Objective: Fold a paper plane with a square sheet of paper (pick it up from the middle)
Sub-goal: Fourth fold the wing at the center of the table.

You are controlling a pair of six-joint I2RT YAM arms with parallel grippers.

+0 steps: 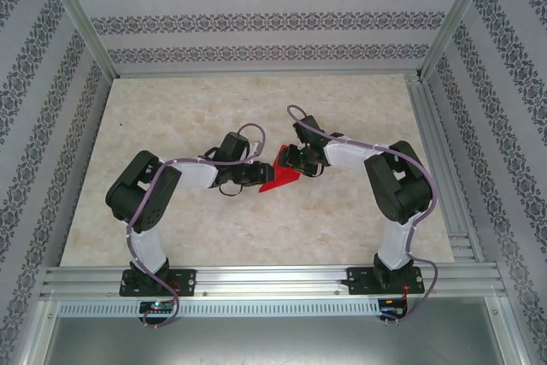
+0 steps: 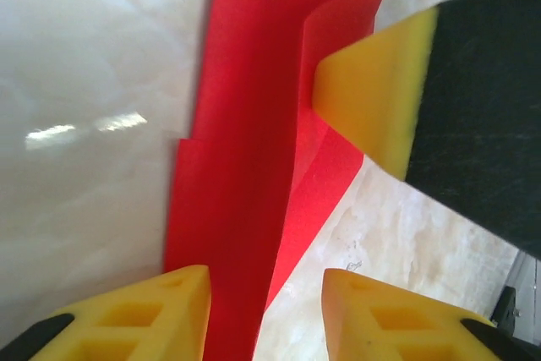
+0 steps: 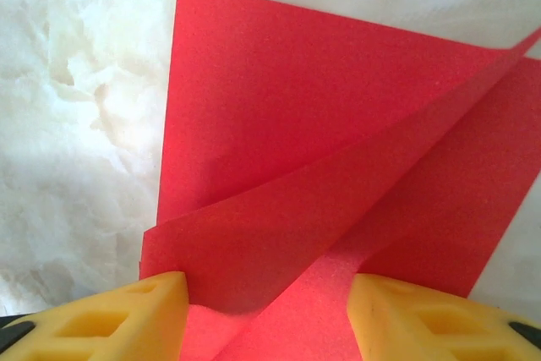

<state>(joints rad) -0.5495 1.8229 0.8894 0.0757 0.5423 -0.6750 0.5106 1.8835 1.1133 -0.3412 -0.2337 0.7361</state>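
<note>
Two grippers are meeting at the middle of the table (image 1: 171, 126), the left gripper (image 1: 254, 173) and right gripper (image 1: 285, 162) each straddling the part-folded square sheet of paper (image 1: 279, 179) with fingers spread apart, probably steadying its raised flap for creasing.

**Square sheet of paper** (image 1: 279, 178) — bright red, plain and unprinted. The red is deeper where layers overlap in the wrist views.

**Bench** (image 1: 342, 228) — cream-beige with faint marble veining. There are white glare streaks at the left of the left wrist view.

**Walls** (image 1: 256, 23) — white, with bands of grey-violet ornamental motifs.

**Left arm** (image 1: 152, 211), **right arm** (image 1: 395, 203) — black joints with white link covers.

**Left hand** (image 2: 264, 293), **right hand** (image 3: 266, 302) — yellow fingers, black at the lower frame corners. In the upper right of the left wrist view, another finger is yellow-faced with a black back.

**Cables** (image 1: 295, 111) — pale lilac-grey.

**Frame rails** (image 1: 273, 278) — silver-grey metal.
</note>
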